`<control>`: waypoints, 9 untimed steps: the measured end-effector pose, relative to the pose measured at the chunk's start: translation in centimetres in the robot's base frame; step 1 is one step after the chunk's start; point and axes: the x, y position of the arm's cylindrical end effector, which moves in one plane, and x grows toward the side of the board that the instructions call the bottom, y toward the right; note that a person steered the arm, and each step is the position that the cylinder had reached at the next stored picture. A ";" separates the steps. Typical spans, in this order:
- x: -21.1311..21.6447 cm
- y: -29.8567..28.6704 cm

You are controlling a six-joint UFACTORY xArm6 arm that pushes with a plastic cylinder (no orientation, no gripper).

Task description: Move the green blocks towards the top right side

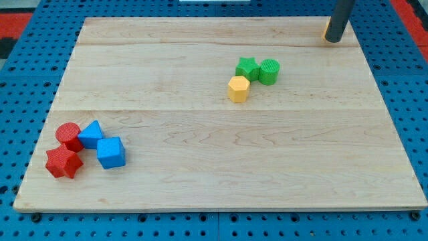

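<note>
A green star-shaped block [247, 67] and a green round block [269, 70] sit side by side, touching, right of the board's middle in the upper half. A yellow hexagonal block [238, 88] touches the green star from below-left. My tip [334, 39] stands at the view's top right, well right of and above the green blocks, not touching them. A yellow-orange block [326, 29] shows as a sliver right behind the rod on its left side; its shape is hidden.
At the view's bottom left lie a red round block [68, 135], a red star-shaped block [63, 163], a blue block [91, 134] and a blue cube [111, 152], clustered together. The wooden board [214, 167] rests on a blue pegboard surface.
</note>
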 end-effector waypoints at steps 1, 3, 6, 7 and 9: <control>-1.3 0.0; -1.7 0.0; 2.6 -1.7; 2.7 -4.2; 4.8 -9.7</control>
